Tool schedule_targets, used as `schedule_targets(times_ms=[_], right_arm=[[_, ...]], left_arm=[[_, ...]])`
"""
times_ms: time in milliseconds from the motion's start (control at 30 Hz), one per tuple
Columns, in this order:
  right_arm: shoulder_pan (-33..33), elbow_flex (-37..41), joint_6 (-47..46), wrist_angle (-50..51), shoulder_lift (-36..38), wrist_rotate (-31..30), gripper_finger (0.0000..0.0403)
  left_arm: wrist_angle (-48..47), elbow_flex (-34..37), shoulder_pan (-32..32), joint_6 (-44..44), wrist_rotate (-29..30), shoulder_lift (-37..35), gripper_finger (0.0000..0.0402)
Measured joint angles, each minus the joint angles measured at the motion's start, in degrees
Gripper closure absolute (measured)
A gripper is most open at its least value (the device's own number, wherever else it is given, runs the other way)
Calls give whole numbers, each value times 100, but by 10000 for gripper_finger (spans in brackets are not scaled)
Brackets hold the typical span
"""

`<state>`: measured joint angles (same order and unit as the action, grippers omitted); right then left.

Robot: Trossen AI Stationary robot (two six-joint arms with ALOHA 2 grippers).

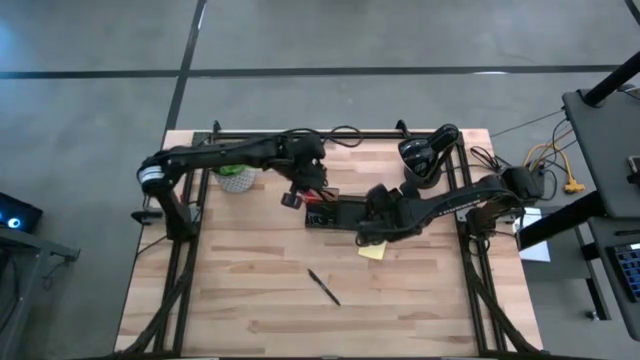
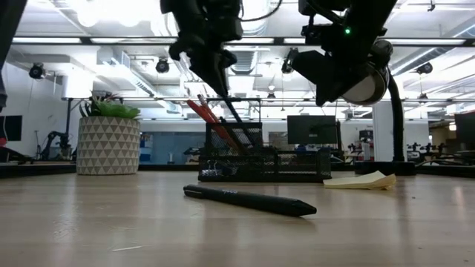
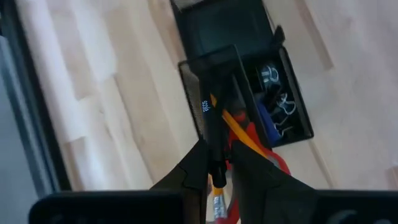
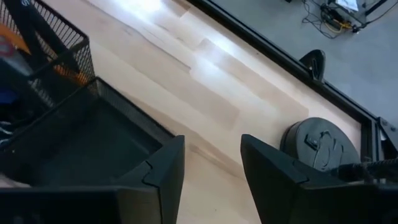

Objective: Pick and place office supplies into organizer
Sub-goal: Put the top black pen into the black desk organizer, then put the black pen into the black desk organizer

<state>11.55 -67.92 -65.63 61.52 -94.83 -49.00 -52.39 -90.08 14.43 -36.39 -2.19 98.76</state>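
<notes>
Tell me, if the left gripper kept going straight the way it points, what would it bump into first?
Probably the organizer: the left gripper, shut on a black pen, aims into its tall mesh cup, though depth is hard to judge.

left arm — reaches in from the left, left hand [image 3: 217,171] pinched shut | right arm — bent in from the right, right hand [image 4: 211,171] above the table, fingers parted

White lettering is seen on the black pen [image 3: 211,124] held over the organizer [image 3: 249,81], but it cannot be read. No other text or label is made out.
</notes>
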Motion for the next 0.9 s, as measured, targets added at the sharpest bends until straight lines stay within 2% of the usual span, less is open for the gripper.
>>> schedule_targets(times_ms=[300,400,600,900], right_arm=[[59,218,-2,-13,7,-6,258],[57,317,0,-23,11,-6,260],[57,547,-210,-88,113,57,261],[57,856,-343,-216,482,-30,266]], left_arm=[[-290,-13,-37,-4,-5,495,370],[-59,13,-37,-1,-9,503,362],[535,6,-70,16,23,428,319],[477,74,-220,167,157,428,240]])
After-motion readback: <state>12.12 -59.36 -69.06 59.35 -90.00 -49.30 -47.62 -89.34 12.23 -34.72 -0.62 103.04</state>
